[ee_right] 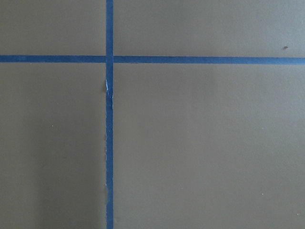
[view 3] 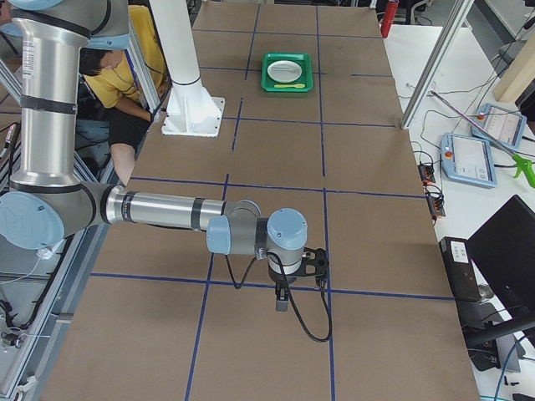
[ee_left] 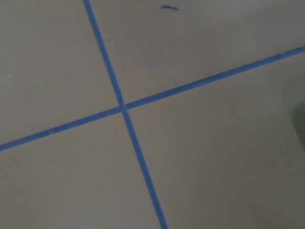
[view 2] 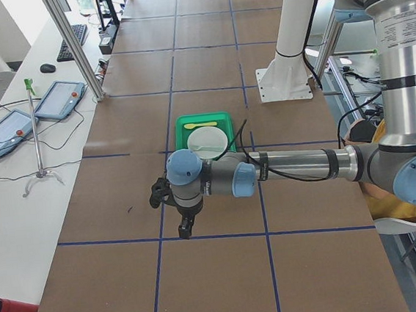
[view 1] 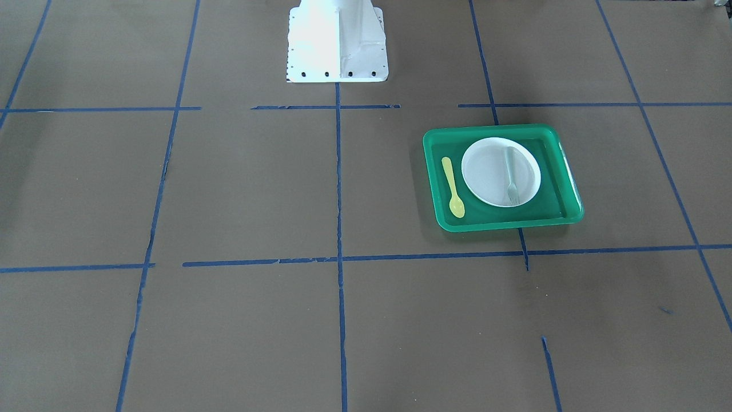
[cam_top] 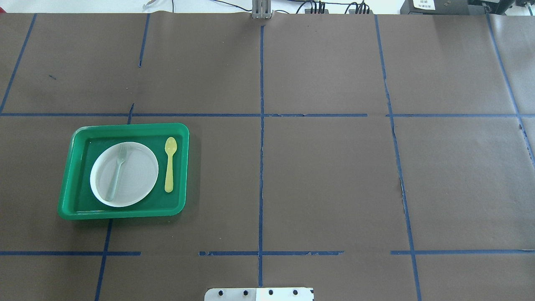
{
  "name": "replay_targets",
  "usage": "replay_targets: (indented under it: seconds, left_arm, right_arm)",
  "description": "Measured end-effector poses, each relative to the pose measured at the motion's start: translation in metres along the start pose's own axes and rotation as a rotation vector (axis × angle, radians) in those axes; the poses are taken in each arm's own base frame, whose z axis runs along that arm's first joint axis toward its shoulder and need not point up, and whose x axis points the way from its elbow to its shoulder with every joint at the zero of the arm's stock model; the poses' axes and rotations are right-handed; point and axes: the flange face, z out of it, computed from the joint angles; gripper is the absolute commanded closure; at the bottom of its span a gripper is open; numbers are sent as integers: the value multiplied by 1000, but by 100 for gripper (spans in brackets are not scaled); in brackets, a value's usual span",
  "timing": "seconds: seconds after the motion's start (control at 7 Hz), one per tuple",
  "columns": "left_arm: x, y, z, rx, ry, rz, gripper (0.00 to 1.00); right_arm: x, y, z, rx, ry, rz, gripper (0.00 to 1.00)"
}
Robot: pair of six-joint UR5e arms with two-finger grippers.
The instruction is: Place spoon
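The yellow spoon [view 1: 456, 189] lies flat in the green tray [view 1: 509, 223], beside the white plate [view 1: 486, 171], bowl pointing away from the robot. It also shows in the overhead view [cam_top: 169, 165], to the right of the plate [cam_top: 138, 175]. A pale grey-green fork [cam_top: 117, 171] lies on the plate. My left gripper [view 2: 184, 228] shows only in the exterior left view, hanging over the bare table, well away from the tray [view 2: 203, 119]. My right gripper [view 3: 282, 301] shows only in the exterior right view, far from the tray [view 3: 287, 73]. I cannot tell whether either is open or shut.
The table is covered in brown paper with blue tape lines [cam_top: 261, 167]. The robot's white base [view 1: 337, 43] stands at the table's edge. Both wrist views show paper and tape, the left one also a bit of the green tray. Monitors, tablets and cables lie past the far edge [view 2: 55, 100].
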Motion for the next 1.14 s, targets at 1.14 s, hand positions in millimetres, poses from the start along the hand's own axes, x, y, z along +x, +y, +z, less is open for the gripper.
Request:
replay_targets:
  seconds: [1.14]
  left_arm:
    - [-20, 18, -2, -29, -27, -47, 0]
  right_arm:
    - [0, 0, 0, 0, 0, 0, 0]
